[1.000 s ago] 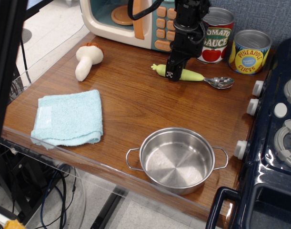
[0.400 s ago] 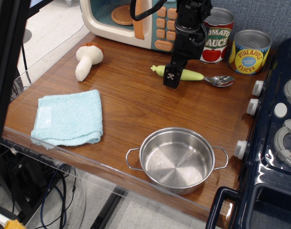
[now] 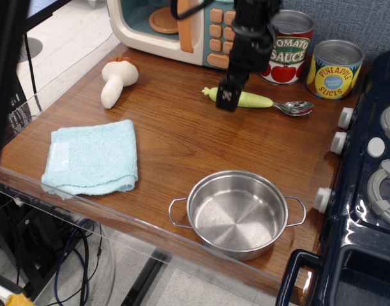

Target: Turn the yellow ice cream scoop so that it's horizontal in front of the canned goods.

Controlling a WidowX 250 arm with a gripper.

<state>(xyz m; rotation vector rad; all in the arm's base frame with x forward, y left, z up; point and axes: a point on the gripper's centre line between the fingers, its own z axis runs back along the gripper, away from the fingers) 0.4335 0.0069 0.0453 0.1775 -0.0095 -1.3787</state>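
The yellow ice cream scoop (image 3: 255, 100) lies flat on the wooden counter. Its pale yellow-green handle points left and its silver bowl (image 3: 297, 108) points right, so it is roughly horizontal. It lies just in front of the canned goods: the red Tomato Sauce can (image 3: 289, 48) and the yellow-blue Pineapple Slices can (image 3: 335, 69). My gripper (image 3: 228, 99) hangs from a black arm over the left part of the handle and hides a bit of it. It looks slightly blurred. The fingers appear as one dark block, so I cannot tell whether they are open or touch the scoop.
A toy microwave (image 3: 175, 25) stands at the back left, behind the arm. A beige toy mushroom (image 3: 117, 80) lies at the left, a folded light-blue cloth (image 3: 92, 157) at the front left, and a steel pot (image 3: 237, 212) near the front edge. A dark blue toy stove (image 3: 367, 159) borders the right side.
The gripper dipped forward and left in front of the handle, then moved back up over it. The scoop has stayed in the same place on the counter.
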